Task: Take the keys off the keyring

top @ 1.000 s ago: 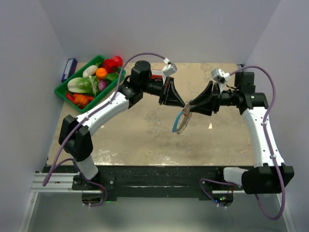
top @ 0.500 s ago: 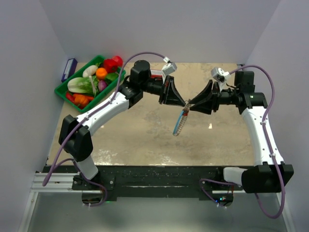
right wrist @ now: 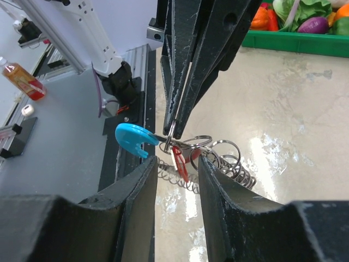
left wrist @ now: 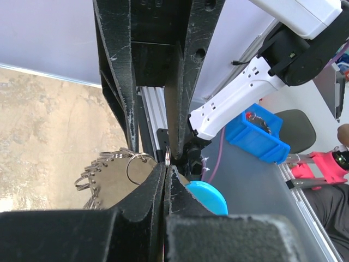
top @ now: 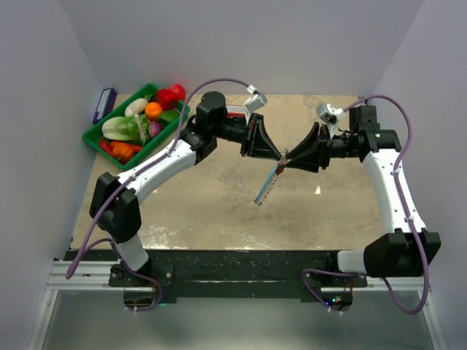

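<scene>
Over the middle of the table my left gripper [top: 276,155] is shut on the keyring [top: 266,185], pinching one thin wire ring [left wrist: 167,155] at its fingertips. The keyring hangs below it as a narrow strand, blue on one side and fringed with small silvery rings [left wrist: 101,170]. My right gripper [top: 289,157] faces the left one tip to tip and stands open. In the right wrist view a small red key [right wrist: 180,161] and silvery rings [right wrist: 224,154] lie between its open fingers [right wrist: 143,180]. The blue part [right wrist: 132,136] sticks out to the left. Nothing there is gripped.
A green tray [top: 95,136] of toy vegetables sits at the table's far left corner, with a dark blue box [top: 104,104] beside it. Something red [top: 236,114] shows behind the left wrist. Grey walls close in both sides.
The hanging keyring has turned from a wider loop to a thin edge-on strand and swung slightly left. My right gripper has narrowed a little around the red key. The left stays shut.
</scene>
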Controlling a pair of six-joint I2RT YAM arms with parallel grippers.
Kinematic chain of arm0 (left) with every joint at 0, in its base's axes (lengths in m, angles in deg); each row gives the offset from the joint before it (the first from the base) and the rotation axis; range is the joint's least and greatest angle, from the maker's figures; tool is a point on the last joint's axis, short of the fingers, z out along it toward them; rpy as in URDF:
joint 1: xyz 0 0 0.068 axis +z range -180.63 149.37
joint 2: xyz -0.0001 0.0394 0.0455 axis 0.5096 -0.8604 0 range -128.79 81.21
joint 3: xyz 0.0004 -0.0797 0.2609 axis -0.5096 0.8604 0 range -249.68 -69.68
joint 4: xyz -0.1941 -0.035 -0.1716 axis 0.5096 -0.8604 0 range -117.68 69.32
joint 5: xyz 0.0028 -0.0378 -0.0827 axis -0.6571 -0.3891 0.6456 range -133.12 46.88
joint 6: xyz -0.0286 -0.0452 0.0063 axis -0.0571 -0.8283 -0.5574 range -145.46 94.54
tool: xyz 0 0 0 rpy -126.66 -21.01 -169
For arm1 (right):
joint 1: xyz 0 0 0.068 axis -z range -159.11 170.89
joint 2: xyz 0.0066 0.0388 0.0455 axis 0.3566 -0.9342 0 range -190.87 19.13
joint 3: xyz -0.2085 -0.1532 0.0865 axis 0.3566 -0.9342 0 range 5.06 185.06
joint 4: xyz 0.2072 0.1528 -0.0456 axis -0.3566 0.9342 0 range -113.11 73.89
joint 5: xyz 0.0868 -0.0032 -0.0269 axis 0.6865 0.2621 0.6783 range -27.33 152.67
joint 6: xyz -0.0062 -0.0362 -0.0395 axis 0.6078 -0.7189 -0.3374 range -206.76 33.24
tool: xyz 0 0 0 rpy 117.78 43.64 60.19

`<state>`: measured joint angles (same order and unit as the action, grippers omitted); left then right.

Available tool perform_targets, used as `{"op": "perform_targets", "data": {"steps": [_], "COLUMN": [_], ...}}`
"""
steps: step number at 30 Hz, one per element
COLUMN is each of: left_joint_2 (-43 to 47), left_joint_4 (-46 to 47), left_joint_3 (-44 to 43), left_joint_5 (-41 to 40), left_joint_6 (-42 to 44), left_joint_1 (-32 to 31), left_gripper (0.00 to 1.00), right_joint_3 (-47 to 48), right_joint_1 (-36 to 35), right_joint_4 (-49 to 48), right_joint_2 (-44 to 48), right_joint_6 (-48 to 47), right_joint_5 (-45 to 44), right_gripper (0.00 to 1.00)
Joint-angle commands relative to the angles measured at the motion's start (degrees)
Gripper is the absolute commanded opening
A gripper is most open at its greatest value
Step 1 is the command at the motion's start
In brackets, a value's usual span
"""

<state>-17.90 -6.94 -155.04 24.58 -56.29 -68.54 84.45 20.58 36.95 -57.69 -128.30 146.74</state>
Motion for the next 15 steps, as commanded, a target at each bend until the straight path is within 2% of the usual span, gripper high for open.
{"op": "perform_targets", "data": {"steps": [1,15], "left_joint_2": [0.85,1.29], "left_joint_4": [0.77,-3.72], "left_joint_3": [-0.33,-1.04], "left_joint_5": [-0.99,-3.37], "left_joint_6": [1.12,4.99], "left_joint_1": [-0.15,-0.06], "left_gripper": [0.0,0.0], "right_joint_3": [2.61,5.07], "right_joint_1": [0.05,0.14], "right_joint_4": [6.04,7.19], "right_joint_2": [0.79,2.02], "right_joint_6": [-6.1,-6.98], "right_joint_5": [4.52,1.89], "right_gripper": [0.4,0.39]}}
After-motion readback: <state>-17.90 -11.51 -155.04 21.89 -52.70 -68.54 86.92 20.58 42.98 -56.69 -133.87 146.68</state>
